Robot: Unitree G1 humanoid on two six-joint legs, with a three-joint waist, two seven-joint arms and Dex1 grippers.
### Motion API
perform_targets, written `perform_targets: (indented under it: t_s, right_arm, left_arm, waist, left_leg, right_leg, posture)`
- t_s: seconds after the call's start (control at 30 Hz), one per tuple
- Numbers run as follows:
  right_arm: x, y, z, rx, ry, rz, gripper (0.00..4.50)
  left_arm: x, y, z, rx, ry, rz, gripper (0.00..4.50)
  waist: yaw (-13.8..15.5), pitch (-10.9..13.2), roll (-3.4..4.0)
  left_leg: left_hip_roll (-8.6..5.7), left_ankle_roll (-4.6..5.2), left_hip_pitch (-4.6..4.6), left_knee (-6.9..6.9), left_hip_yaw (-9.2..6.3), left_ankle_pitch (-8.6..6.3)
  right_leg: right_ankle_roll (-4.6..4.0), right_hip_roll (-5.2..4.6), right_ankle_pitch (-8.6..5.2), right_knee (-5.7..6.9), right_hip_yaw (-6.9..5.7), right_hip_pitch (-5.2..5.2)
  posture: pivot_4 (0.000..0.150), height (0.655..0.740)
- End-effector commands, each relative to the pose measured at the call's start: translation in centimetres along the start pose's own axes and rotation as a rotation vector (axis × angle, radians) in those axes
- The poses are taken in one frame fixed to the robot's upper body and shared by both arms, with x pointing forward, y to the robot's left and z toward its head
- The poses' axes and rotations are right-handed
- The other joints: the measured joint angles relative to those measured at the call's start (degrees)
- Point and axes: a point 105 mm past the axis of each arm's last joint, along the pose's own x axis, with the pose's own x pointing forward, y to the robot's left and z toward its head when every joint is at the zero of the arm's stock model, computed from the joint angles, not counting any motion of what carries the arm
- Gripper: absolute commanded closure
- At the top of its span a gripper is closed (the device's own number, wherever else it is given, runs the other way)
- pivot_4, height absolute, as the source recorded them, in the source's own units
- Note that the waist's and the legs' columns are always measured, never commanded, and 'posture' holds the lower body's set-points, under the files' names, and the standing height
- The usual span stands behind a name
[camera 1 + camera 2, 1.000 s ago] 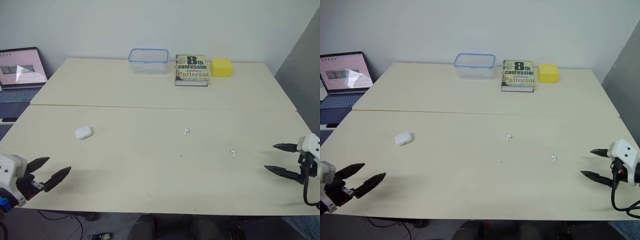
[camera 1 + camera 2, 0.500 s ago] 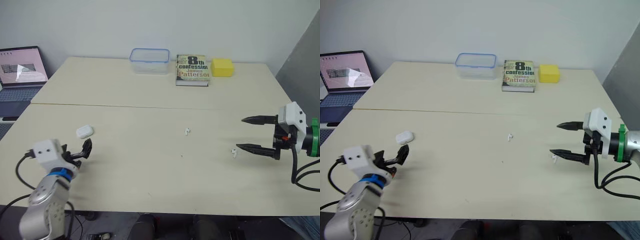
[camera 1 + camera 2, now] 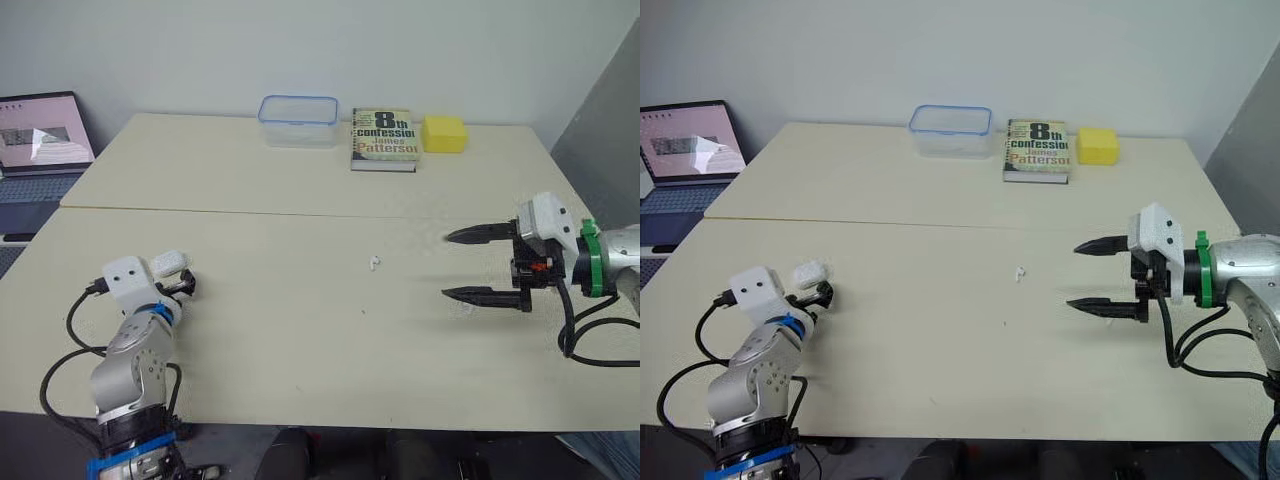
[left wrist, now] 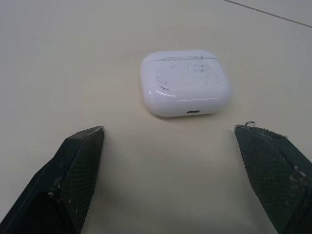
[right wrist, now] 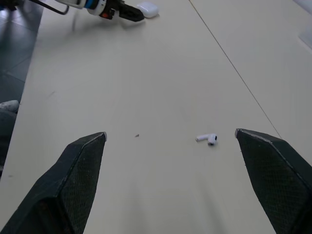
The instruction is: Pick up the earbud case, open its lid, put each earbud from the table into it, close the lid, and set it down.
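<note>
A pale desk [image 3: 300, 190] spreads beneath a plain white wall. Along its far edge, upper centre of the frame, sit a clear container [image 3: 297, 121], a book [image 3: 383, 140] and a yellow block [image 3: 443, 133], and a laptop [image 3: 40, 130] shows at the upper left edge. The white earbud case [image 4: 185, 82] lies with its lid closed at the left of the frame, just ahead of the left gripper [image 4: 168, 128], which is spread wide and touches nothing. One earbud [image 3: 373, 263] lies near the frame's centre. At centre right, the right gripper [image 3: 447, 265] hovers wide open and empty, its fingers pointing toward the frame's left.
</note>
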Motion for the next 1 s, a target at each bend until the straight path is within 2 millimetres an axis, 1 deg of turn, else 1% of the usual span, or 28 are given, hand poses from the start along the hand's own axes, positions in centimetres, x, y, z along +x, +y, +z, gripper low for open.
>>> perform_targets:
  t_s: [0.03,0.33,0.43,0.53,0.67,0.77,0.9,1.0]
  right_arm:
    - [0.6,0.4,1.3,-0.035,-0.027,0.060,0.05]
    - [3.4,-0.8,1.9,-0.072,-0.010,0.124,0.05]
    - [3.8,-0.7,2.1,-0.067,-0.021,0.145,0.05]
    - [4.0,-0.6,1.9,-0.071,-0.016,0.154,0.05]
    - [4.0,-0.4,1.7,-0.068,-0.017,0.155,0.05]
    - [4.0,-0.3,1.6,-0.066,-0.019,0.150,0.00]
    - [3.8,0.0,1.6,-0.062,-0.022,0.142,0.00]
    - [3.4,0.2,1.4,-0.057,-0.020,0.118,0.00]
  left_arm:
    - [0.7,-0.1,0.9,0.023,-0.023,0.009,0.00]
    - [2.3,-0.4,1.4,0.038,-0.019,0.032,0.00]
    - [2.6,-0.4,1.7,0.038,-0.025,0.039,0.00]
    - [2.8,-0.2,2.0,0.042,-0.028,0.048,0.00]
    - [2.9,0.0,1.9,0.050,-0.013,0.046,0.00]
    - [2.9,0.2,1.7,0.065,0.004,0.043,0.57]
    - [2.8,0.5,1.5,0.102,0.014,0.037,1.69]
    - [2.5,1.1,1.4,0.148,0.013,0.022,1.71]
  waist:
    - [0.00,0.00,0.00]
    - [-0.10,0.00,0.00]
    - [-0.10,0.00,0.00]
    - [-0.10,0.00,0.00]
    - [-0.11,0.00,0.00]
    - [-0.12,0.00,0.00]
    - [-0.11,0.00,0.00]
    - [-0.13,0.00,0.00]
  left_leg:
    - [0.00,0.00,0.00,0.00,0.01,0.00]
    - [0.01,-0.01,0.04,-0.01,0.06,0.00]
    - [0.01,-0.01,0.00,0.00,0.04,0.01]
    - [0.01,-0.01,-0.01,0.00,0.05,0.01]
    - [0.01,-0.01,0.00,-0.01,0.05,0.01]
    - [0.02,-0.01,0.00,-0.01,0.05,0.01]
    - [0.02,-0.02,-0.03,-0.01,0.05,0.01]
    - [0.02,-0.02,-0.03,-0.01,0.05,0.00]
  right_leg:
    - [0.00,0.00,0.00,0.00,0.01,0.00]
    - [0.02,0.01,0.02,0.04,0.02,-0.04]
    - [0.04,0.00,0.04,0.03,0.05,-0.07]
    - [0.05,-0.01,0.05,0.04,0.07,-0.10]
    - [0.06,0.00,0.06,0.05,0.08,-0.10]
    - [0.06,0.00,0.06,0.05,0.11,-0.13]
    - [0.06,0.00,0.06,0.05,0.11,-0.15]
    - [0.06,-0.01,0.06,0.05,0.14,-0.15]
  posture:
    - [0.150,0.7387]
    - [0.150,0.7387]
    - [0.150,0.7387]
    - [0.150,0.7387]
    - [0.150,0.7387]
    - [0.150,0.7387]
    - [0.150,0.7387]
    - [0.150,0.7387]
